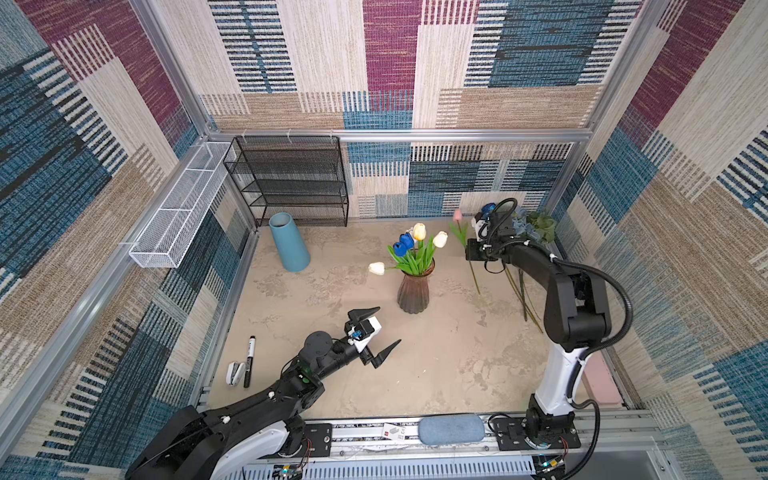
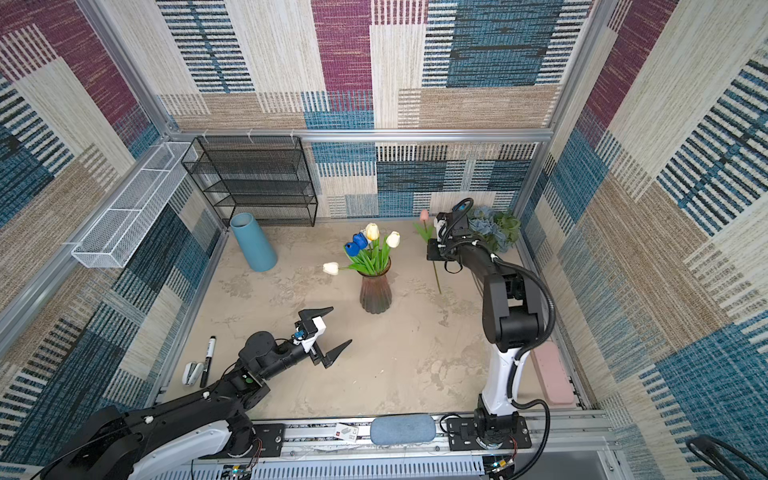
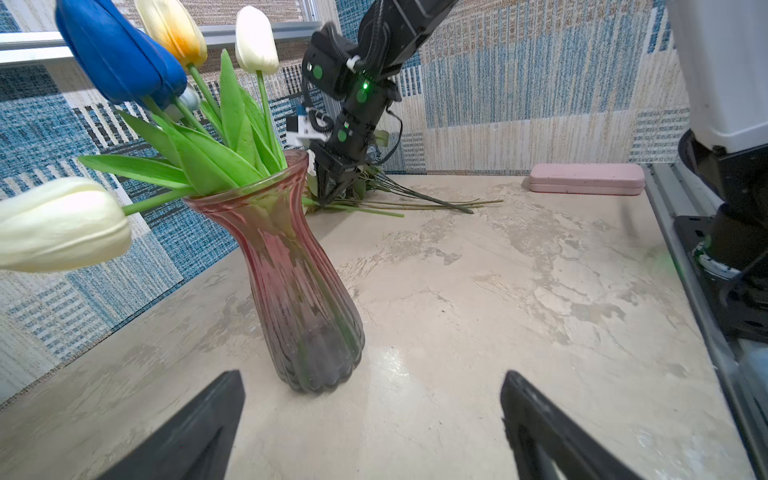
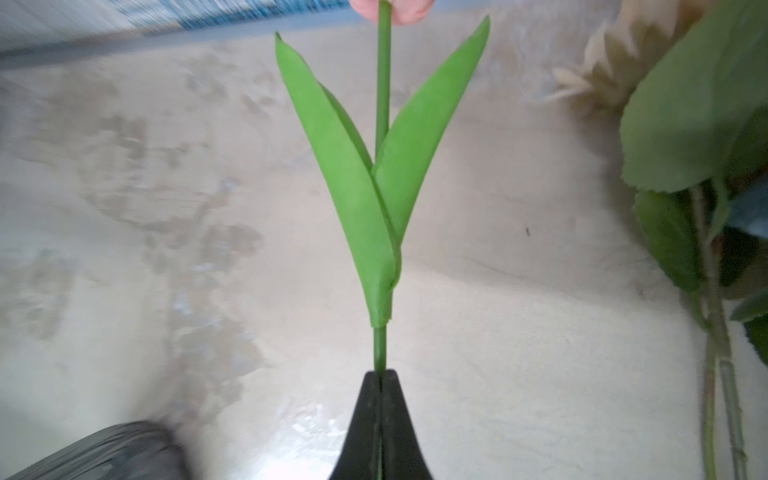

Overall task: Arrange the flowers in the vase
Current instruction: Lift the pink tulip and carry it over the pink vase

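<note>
Flowers (image 1: 417, 257) were found in three places. In the ribbed glass vase (image 1: 412, 291), standing near the middle of the tabletop (image 1: 436, 374), five tulips (image 1: 419, 231) were counted: two white, one yellow and, as it seemed, two blue. One pink tulip (image 1: 458, 215) was clamped by its stem, just below the leaves, in the fully closed right end effector (image 4: 380, 378). A loose bunch (image 1: 521, 228) of dusty-blue and cream blooms was seen lying at the far right edge of the tabletop; their number could not be told. The left end effector (image 1: 389, 324) was held wide open and empty near the vase. For a clean insertion, the pink tulip should be raised, turned stem-down and lowered into a gap between the leaves, so that no placed flower is pushed out.
</note>
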